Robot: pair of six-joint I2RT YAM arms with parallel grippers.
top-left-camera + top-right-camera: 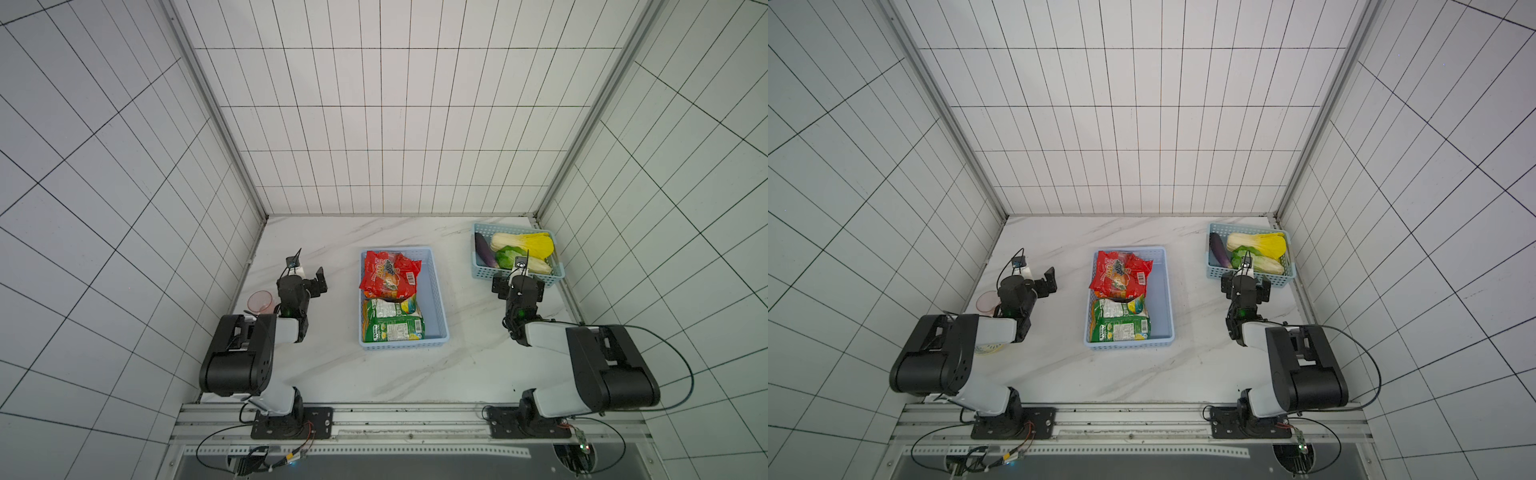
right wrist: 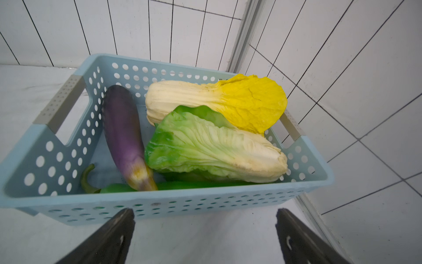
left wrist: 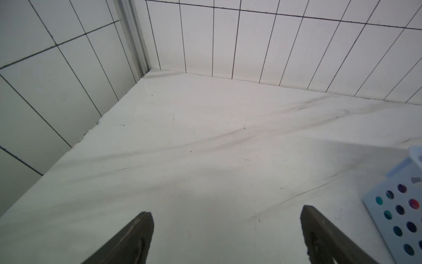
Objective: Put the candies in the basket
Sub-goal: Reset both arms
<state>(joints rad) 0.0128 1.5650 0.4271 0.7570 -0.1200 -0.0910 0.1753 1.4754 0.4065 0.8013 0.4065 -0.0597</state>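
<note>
The basket (image 1: 437, 291), a shallow pale blue tray with perforated walls, sits mid-table in both top views. Inside it lie the candies: a red bag (image 1: 388, 272) at the far end, a green bag (image 1: 392, 322) at the near end, and an orange edge (image 1: 384, 296) showing between them. My left gripper (image 1: 307, 277) hovers to the left of the basket, open and empty over bare marble (image 3: 226, 210). One basket corner (image 3: 394, 203) shows in the left wrist view. My right gripper (image 1: 518, 286) is to the right of the basket, open and empty (image 2: 204, 210).
A deeper teal-blue basket (image 1: 515, 272) stands at the back right, just beyond my right gripper, holding an eggplant (image 2: 123, 132) and two cabbages (image 2: 214, 148). A pink cup (image 1: 261, 302) stands by the left wall beside my left arm. Tiled walls close three sides.
</note>
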